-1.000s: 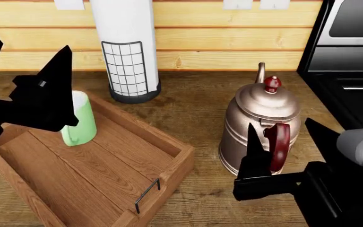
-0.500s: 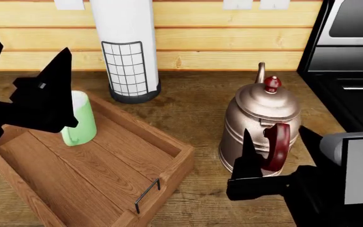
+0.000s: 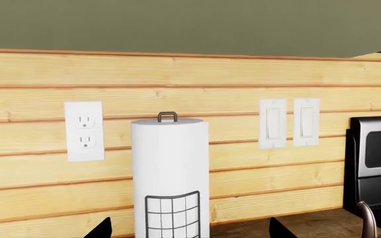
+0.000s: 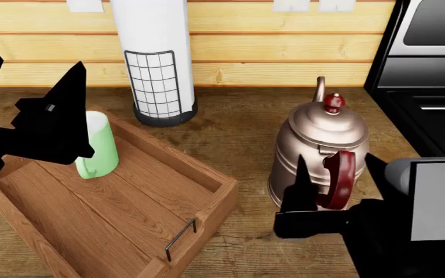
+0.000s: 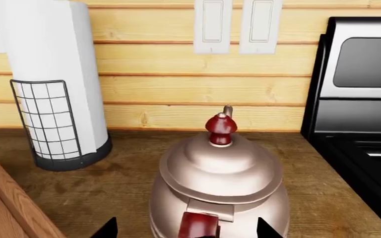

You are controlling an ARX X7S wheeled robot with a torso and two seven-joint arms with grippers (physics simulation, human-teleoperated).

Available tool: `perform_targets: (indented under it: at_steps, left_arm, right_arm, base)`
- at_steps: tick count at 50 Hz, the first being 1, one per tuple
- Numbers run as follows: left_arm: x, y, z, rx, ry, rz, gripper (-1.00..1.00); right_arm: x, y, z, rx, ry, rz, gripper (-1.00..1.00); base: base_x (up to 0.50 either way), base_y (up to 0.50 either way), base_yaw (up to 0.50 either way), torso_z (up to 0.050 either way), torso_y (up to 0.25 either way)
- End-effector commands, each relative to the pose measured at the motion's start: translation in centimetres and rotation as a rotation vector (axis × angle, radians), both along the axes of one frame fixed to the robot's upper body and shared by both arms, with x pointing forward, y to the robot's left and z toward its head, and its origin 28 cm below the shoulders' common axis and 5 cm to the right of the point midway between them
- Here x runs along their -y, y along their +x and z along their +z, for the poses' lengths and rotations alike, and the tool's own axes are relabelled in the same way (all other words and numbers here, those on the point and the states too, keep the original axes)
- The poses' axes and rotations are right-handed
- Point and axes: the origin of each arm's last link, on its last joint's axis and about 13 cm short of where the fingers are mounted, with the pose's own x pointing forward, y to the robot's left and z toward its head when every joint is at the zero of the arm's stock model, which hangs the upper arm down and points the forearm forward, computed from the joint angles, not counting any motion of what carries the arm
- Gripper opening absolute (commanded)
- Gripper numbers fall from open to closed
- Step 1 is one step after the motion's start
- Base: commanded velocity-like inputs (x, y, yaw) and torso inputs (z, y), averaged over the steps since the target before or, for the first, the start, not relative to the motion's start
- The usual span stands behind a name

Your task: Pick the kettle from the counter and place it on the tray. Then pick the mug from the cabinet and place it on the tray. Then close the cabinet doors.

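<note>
The copper kettle (image 4: 319, 142) stands upright on the wood counter (image 4: 238, 130), to the right of the tray (image 4: 122, 208). My right gripper (image 4: 338, 165) is open, its two fingers either side of the kettle's dark red handle (image 4: 338, 179) with gaps showing. In the right wrist view the kettle (image 5: 220, 173) fills the middle and the right gripper (image 5: 187, 228) straddles the handle (image 5: 197, 227). The pale green mug (image 4: 99, 147) stands in the tray's far corner. My left gripper (image 4: 33, 66) hangs open over it, empty. The cabinet and its doors are out of view.
A white paper roll in a black wire holder (image 4: 157, 63) stands against the plank wall behind the tray, and it shows in the lower middle of the left wrist view. A black stove (image 4: 431, 87) borders the counter on the right. The tray's wire handle (image 4: 180, 237) is at its right end.
My right gripper has slid left and in toward the kettle, so its fingers now flank the handle more closely. The left gripper, mug and kettle have stayed put.
</note>
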Motion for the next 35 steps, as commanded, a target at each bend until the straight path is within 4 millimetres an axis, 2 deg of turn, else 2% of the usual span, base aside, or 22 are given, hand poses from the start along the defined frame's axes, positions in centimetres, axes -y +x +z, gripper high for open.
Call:
perform_targets:
  at_steps: [1, 15, 16, 35]
  left_arm:
    - [-0.02, -0.01, -0.04, -0.001, -0.001, 0.001, 1.0]
    - [0.0, 0.1, -0.01, -0.003, -0.002, 0.001, 1.0]
    - [0.01, 0.09, 0.01, -0.003, -0.002, 0.0, 1.0]
    - [-0.19, 0.04, -0.08, -0.003, -0.007, 0.002, 1.0]
  right_arm:
    - [0.13, 0.14, -0.1, -0.008, 0.01, -0.033, 1.0]
    - [0.24, 0.86, -0.26, -0.027, 0.023, -0.066, 1.0]
    - [0.26, 0.89, -0.26, -0.028, 0.024, -0.068, -1.0]
    - [0.05, 0.68, -0.47, -0.018, 0.03, -0.046, -1.0]
  base:
    - [0.0, 0.0, 0.0, 0.0, 0.0]
    - [0.0, 0.0, 0.0, 0.0, 0.0]
    - [0.0, 0.0, 0.0, 0.0, 0.0]
    - [0.0, 0.0, 0.0, 0.0, 0.0]
